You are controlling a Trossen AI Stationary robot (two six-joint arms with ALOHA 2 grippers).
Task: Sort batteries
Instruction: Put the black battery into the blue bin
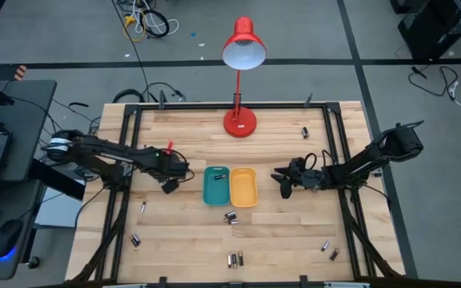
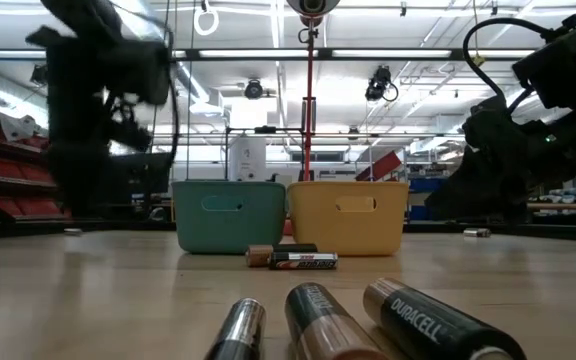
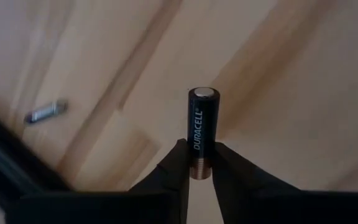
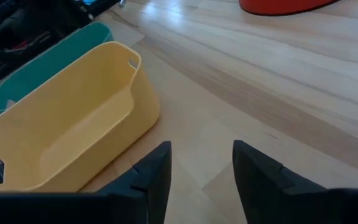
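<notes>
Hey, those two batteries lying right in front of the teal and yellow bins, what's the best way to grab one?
Take the nearer battery of the pair across its middle, coming straight down from above. It lies flat on the table, so its round sides are exposed. It touches its neighbour, so a finger probably won't fit between them; nudge it clear first. The open right gripper is free.

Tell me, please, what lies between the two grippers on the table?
In the high view, the teal tray and yellow tray sit side by side between the left gripper and right gripper.
</notes>
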